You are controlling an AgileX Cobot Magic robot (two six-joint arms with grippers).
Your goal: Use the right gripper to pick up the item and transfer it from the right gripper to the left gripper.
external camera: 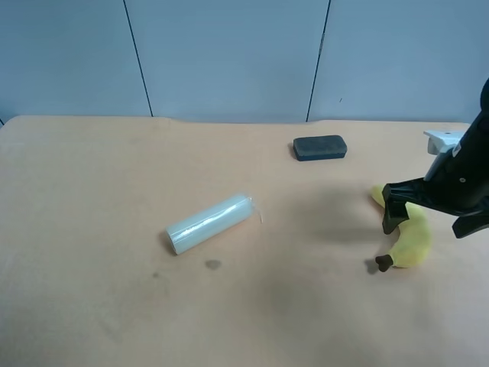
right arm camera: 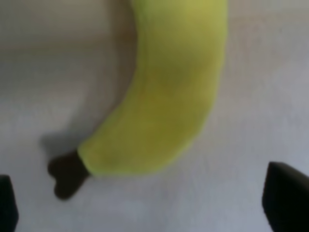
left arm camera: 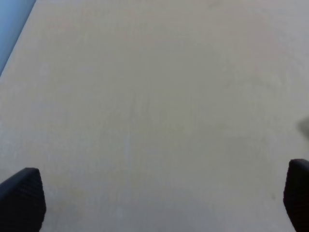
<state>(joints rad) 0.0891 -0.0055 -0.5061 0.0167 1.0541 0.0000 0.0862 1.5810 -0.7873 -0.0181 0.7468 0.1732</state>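
- Exterior high view: the only one that gives you the whole table (external camera: 92, 229). Count on it is one banana (external camera: 416, 241), one pale roll (external camera: 209, 223) lying on its side near the middle, and one dark block (external camera: 320, 147) toward the far edge. The roll and the block are well apart from each other and from the banana.
- Same view: just one arm shows, at the view's right. It's the right one, since the right wrist cam is full of banana. The right gripper (external camera: 425, 229) sits directly over the banana with a finger spread to either side. Can't tell from here whether they touch the fruit. The banana lies flat on the table, dark stem (external camera: 383, 264) toward the near edge.
- Right wrist view: gives what the overhead can't, a close, blurry look at the banana's curve and stem end. Two black fingertips (right arm camera: 287, 193) sit in the corners, wide apart, pinching nothing. The banana is clear of both. Only banana and tabletop are in this one.
- Left wrist view: shows the left gripper (left arm camera: 159, 195), which the overhead doesn't catch at all. Its two dark tips are spread wide over plain tabletop, not gripping anything. There's a dark smudge at the frame edge, can't tell what it is.
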